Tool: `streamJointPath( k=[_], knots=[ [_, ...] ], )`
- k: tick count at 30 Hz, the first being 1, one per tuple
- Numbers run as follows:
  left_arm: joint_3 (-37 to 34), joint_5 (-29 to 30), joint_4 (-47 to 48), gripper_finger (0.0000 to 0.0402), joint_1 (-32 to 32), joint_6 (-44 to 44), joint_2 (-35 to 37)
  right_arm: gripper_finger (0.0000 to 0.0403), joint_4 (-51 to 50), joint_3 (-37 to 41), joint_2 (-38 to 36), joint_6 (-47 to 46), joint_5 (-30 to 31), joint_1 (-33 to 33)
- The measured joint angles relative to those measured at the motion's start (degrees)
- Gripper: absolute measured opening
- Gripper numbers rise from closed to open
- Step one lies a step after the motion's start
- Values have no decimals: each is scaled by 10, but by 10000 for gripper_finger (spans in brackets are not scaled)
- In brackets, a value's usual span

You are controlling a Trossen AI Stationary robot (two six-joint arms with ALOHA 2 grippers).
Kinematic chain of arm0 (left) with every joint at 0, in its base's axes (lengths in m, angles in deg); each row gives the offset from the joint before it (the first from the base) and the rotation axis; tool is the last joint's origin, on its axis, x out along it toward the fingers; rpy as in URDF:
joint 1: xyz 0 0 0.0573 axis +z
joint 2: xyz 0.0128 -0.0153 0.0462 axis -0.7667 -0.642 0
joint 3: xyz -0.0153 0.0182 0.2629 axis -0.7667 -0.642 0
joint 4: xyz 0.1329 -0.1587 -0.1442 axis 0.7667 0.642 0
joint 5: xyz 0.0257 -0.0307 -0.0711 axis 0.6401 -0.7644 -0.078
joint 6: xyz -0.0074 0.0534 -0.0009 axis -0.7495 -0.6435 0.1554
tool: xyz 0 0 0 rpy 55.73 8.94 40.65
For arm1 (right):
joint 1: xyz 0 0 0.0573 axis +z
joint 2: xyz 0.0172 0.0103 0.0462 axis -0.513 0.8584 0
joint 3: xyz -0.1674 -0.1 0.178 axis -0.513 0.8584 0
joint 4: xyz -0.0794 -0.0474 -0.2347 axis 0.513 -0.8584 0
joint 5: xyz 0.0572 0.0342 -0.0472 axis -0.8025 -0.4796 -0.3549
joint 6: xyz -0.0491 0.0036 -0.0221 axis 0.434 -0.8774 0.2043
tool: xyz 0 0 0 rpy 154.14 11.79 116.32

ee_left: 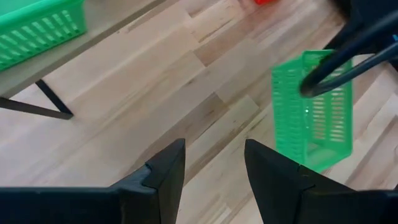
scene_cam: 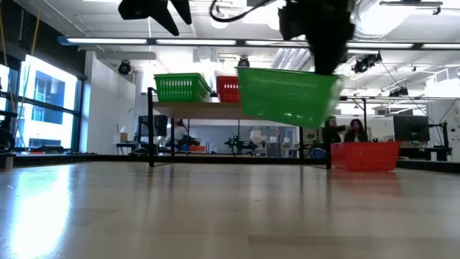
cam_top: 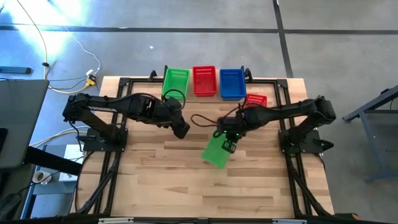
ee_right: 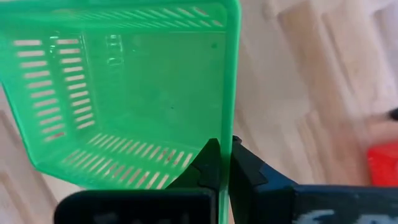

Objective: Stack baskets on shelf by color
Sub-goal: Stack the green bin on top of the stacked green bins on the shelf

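right gripper [cam_top: 229, 144] pinches a green basket's [cam_top: 216, 151] rim, carrying it (clear of the bench); next, over to the left gripper

Perforated glossy plastic green basket [ee_right: 130, 93]; smooth, light-wood table [cam_top: 168, 180] with faint sheen.

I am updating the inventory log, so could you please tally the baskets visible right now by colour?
Green: 2, one on the shelf, one held up by the right hand.
Red: 2, one on the shelf, one on the table.
Blue: 1, on the shelf.
Total: 5 baskets.
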Motion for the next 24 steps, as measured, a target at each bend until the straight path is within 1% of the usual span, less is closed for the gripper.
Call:
streamJointPath(
  k=[5,10,14,18,24],
  knots=[
    [0,0,0,156,0,-1,0,0,-13,-69,46,0,22,-5],
    [0,0,0,156,-3,-2,0,0,-14,-113,82,0,24,-17],
    [0,0,0,156,-11,-2,-4,0,-13,-136,100,0,27,-25],
    [-1,2,0,156,-20,-2,-7,0,-12,-157,109,-3,46,-29],
    [1,19,-6,156,-39,-1,-23,0,-6,-166,109,-14,65,-32]
  ],
)
